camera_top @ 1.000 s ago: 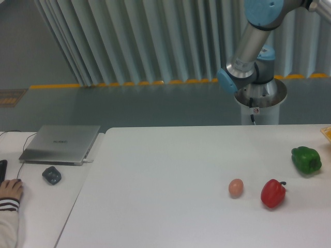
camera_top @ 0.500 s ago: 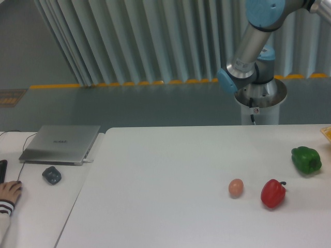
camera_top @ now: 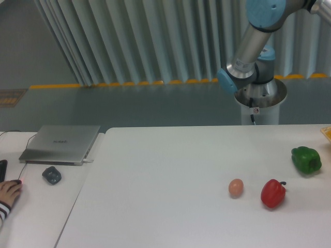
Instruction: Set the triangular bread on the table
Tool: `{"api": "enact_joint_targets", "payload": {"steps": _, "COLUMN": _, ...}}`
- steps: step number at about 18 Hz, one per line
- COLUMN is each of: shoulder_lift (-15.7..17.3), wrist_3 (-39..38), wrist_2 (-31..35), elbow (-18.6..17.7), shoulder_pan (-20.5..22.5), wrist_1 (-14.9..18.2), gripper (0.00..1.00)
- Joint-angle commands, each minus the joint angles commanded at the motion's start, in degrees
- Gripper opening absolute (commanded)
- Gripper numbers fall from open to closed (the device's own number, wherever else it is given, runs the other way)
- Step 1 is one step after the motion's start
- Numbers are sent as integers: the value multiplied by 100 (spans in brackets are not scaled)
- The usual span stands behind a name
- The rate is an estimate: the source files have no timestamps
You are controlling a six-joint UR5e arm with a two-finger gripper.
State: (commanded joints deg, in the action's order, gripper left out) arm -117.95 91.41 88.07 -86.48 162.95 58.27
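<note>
Near left corner: a person's hand [camera_top: 9,192] with a striped cuff sits at the frame edge on the side desk [camera_top: 36,217], right by something dark cut off by the left border.
Side desk stuff: small dark gadget [camera_top: 51,175] just in front of a closed silver laptop [camera_top: 61,144]. There's a logo on the lid but it's too blurry to read, sorry.
Gap: the desk and the big white tabletop [camera_top: 170,181] meet along a thin dark seam running diagonally toward the bottom edge.
Tabletop front and middle: totally bare white surface from the seam across to the egg, so loads of free space on the left and centre.
Right cluster: tan egg [camera_top: 236,187] just beside the red bell pepper [camera_top: 273,193], not touching. Green bell pepper [camera_top: 306,159] is further back, near the right edge, apart from both.
Triangular bread: only a yellow-orange sliver [camera_top: 327,133] pokes in at the far right edge of the tabletop. Looks like the bread, mostly out of frame.
Behind the tabletop: grey floor with a yellow stripe [camera_top: 129,83], then a ribbed curtain wall [camera_top: 145,41].
Arm: silver and blue UR5e [camera_top: 253,46] on a round pedestal [camera_top: 260,101], small red sticker on it, unreadable.
Claw: off the top right of the frame, so can't say if it's open or closed.
</note>
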Motion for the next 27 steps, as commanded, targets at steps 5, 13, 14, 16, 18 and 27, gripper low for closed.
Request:
{"api": "enact_joint_targets", "payload": {"steps": 5, "shoulder_lift": 44, "wrist_3": 9, "wrist_2": -9, "elbow": 26, "shoulder_pan": 9, "wrist_1": 0, "gripper": 0}}
{"api": "enact_joint_targets", "payload": {"steps": 13, "shoulder_lift": 395, "wrist_3": -26, "wrist_2": -220, "elbow": 26, "shoulder_pan": 35, "wrist_1": 88, "gripper": 0}}
{"api": "enact_joint_targets", "payload": {"steps": 14, "shoulder_lift": 500, "wrist_3": -26, "wrist_2": -228, "elbow": -35, "shoulder_pan": 70, "wrist_1": 105, "gripper": 0}}
{"api": "enact_joint_targets", "payload": {"steps": 16, "shoulder_lift": 746, "wrist_3": -26, "wrist_2": -281, "elbow": -88, "shoulder_pan": 97, "wrist_1": 298, "gripper": 0}}
{"api": "enact_joint_targets", "payload": {"steps": 18, "shoulder_lift": 1027, "wrist_3": -44, "wrist_2": -325, "elbow": -88, "shoulder_pan": 70, "wrist_1": 579, "gripper": 0}}
{"api": "enact_joint_targets", "payload": {"steps": 27, "shoulder_lift": 1108, "wrist_3": -1474, "wrist_2": -334, "elbow": -211, "shoulder_pan": -974, "wrist_1": 545, "gripper": 0}}
